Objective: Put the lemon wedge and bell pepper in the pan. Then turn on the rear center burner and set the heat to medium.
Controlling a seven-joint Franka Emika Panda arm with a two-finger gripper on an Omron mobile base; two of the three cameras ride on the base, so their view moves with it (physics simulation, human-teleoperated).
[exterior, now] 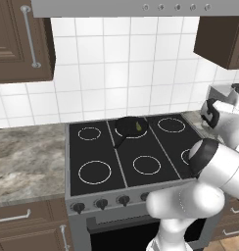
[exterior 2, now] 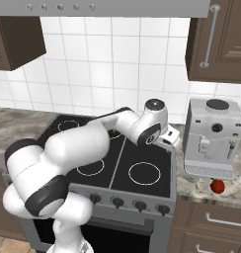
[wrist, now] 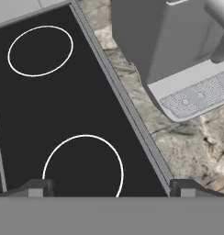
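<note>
Fingers (wrist: 40, 187) are spread wide and hold nothing; both dark tips sit at the bottom of the hand view, over the right side of the black glass cooktop (wrist: 49, 105), one tip near a white burner ring (wrist: 83, 167), the other at the stove's right edge. Gripper (exterior 2: 171, 136) hangs above the cooktop's right front part, just beside the white coffee machine (exterior 2: 211, 138). Pan (exterior: 131, 127) sits on the rear center burner (exterior: 132, 133), handle pointing toward the stove front. Lemon wedge (exterior: 138, 127) already lies inside the pan, right of center. Bell pepper (exterior 2: 218, 186) rests on the stone tabletop (exterior 2: 211, 195) right of the stove, just in front of the coffee machine's drip tray, well apart from the pan. Row of knobs (exterior: 101, 203) runs along the stove's front panel, with no finger touching it.
</note>
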